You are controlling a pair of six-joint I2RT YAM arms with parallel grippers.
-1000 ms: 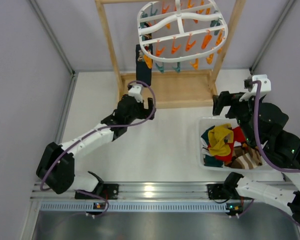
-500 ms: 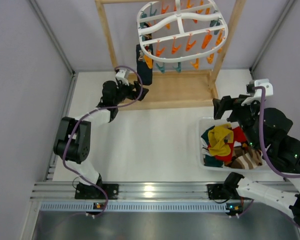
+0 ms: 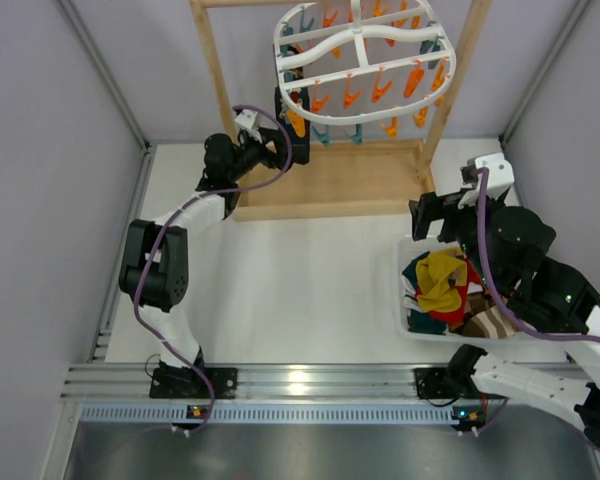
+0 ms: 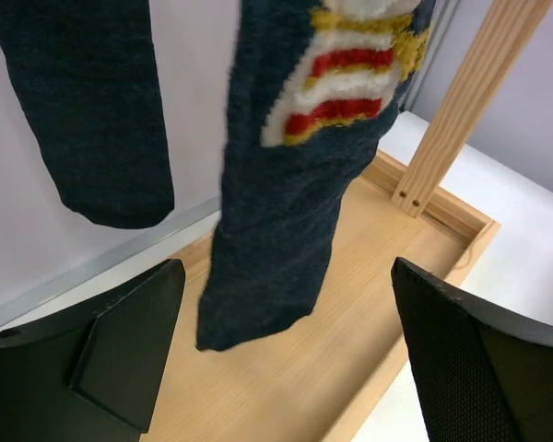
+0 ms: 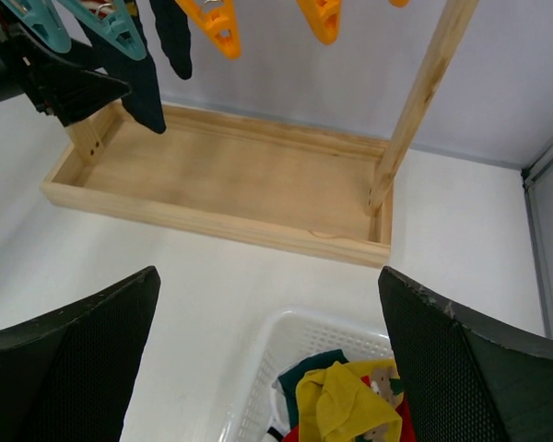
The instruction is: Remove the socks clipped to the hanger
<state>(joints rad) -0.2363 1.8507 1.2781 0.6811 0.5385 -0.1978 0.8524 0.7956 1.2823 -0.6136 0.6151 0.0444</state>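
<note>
The white oval hanger hangs from the wooden stand, with orange and teal pegs under it. Two dark navy socks hang clipped at its left side. In the left wrist view, one sock has a red, yellow and white band, and the other sock hangs to its left. My left gripper is open, just below and in front of the banded sock's toe, and holds nothing. My right gripper is open and empty above the basket's far edge. The navy socks also show in the right wrist view.
A white basket at the right holds several removed socks in yellow, red, teal and brown stripes. The wooden stand's tray and uprights surround the hanging socks. Grey walls close in the white table.
My left arm has stretched away from me, carrying its open gripper up to the hanging navy socks. My right gripper has shifted a little left, over the basket's far edge.
</note>
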